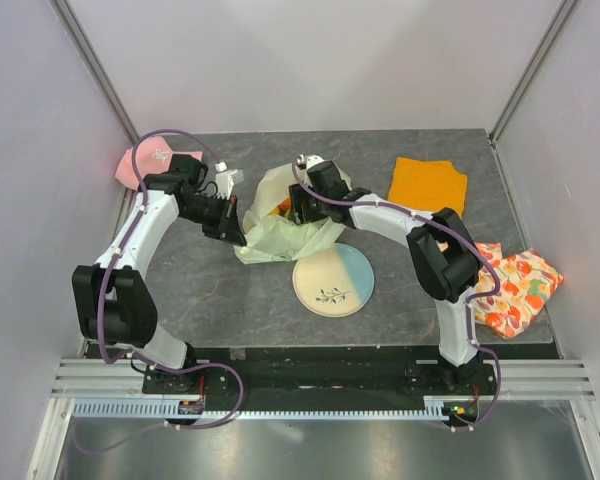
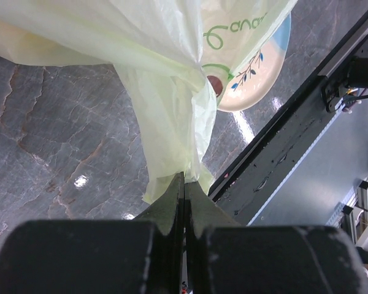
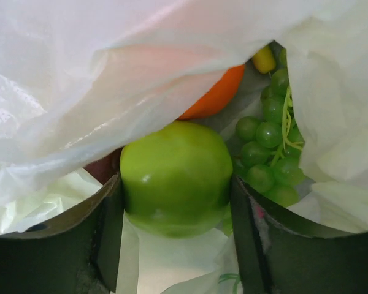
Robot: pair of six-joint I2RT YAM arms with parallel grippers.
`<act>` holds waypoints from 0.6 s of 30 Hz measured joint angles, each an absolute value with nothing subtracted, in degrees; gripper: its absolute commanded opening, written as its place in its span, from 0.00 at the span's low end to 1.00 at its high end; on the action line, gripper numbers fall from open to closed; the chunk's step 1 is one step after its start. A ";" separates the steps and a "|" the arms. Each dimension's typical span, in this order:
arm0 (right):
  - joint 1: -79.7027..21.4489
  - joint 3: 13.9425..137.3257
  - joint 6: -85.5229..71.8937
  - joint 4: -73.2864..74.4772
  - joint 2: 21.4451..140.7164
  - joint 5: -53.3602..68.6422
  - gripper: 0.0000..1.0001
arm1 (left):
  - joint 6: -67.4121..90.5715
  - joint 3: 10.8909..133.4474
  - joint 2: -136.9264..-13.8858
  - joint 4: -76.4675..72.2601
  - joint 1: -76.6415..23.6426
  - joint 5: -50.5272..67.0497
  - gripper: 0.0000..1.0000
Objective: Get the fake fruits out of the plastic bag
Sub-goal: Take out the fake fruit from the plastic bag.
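Glossy green apple (image 3: 175,177): light, stiff, slippery. It sits inside the bag (image 3: 80,92), the right claw (image 3: 176,180) closed against its two sides; best held across the widest part. Behind it, deeper in: orange (image 3: 218,95), grapes (image 3: 270,147). Bag thin, limp, on the desk (image 1: 230,300); left claw (image 2: 184,184) clamped on its edge.

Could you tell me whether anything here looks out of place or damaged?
Nothing looks spilled or damaged. The plastic bag sits bunched, its edge pinched in the left fingers, and the fruit-print cloth lies crumpled by the table's right edge.
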State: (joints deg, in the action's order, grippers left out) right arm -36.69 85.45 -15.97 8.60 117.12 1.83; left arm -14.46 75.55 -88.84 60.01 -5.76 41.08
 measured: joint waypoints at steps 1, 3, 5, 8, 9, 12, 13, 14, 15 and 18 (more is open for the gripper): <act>-36.75 85.47 -15.92 8.54 117.19 1.87 0.42 | -14.39 75.55 -88.84 59.86 -5.76 41.08 0.02; -36.88 85.67 -15.64 8.47 117.23 2.15 0.36 | -14.35 75.55 -88.84 59.79 -5.76 41.08 0.02; -37.04 86.13 -14.98 8.93 117.25 2.68 0.27 | -14.28 75.55 -88.84 59.70 -5.76 41.08 0.02; -37.08 87.74 -13.37 10.24 117.03 3.77 0.21 | -14.02 75.57 -88.84 59.64 -5.76 41.08 0.01; -37.06 88.25 -12.78 10.87 116.62 4.49 0.21 | -13.93 75.59 -88.88 59.61 -5.76 41.08 0.01; -36.62 88.64 -11.38 13.41 112.64 6.79 0.21 | -13.76 76.16 -89.25 59.72 -5.76 41.08 0.02; -36.45 88.73 -11.05 14.17 110.74 7.88 0.22 | -13.67 76.66 -89.56 59.64 -5.76 41.08 0.02; -36.23 89.23 -10.37 15.66 107.48 9.76 0.22 | -13.52 77.28 -89.97 59.64 -5.76 41.08 0.02; -35.99 89.49 -10.15 15.94 106.15 10.48 0.22 | -13.43 77.91 -90.37 59.59 -5.76 41.08 0.01; -35.24 90.37 -8.25 17.58 99.90 15.18 0.23 | -13.08 79.53 -91.37 59.31 -5.76 41.08 0.01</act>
State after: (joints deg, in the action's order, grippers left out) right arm -35.24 90.37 -8.25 17.58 99.90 15.18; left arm -13.08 79.53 -91.37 59.31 -5.76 41.08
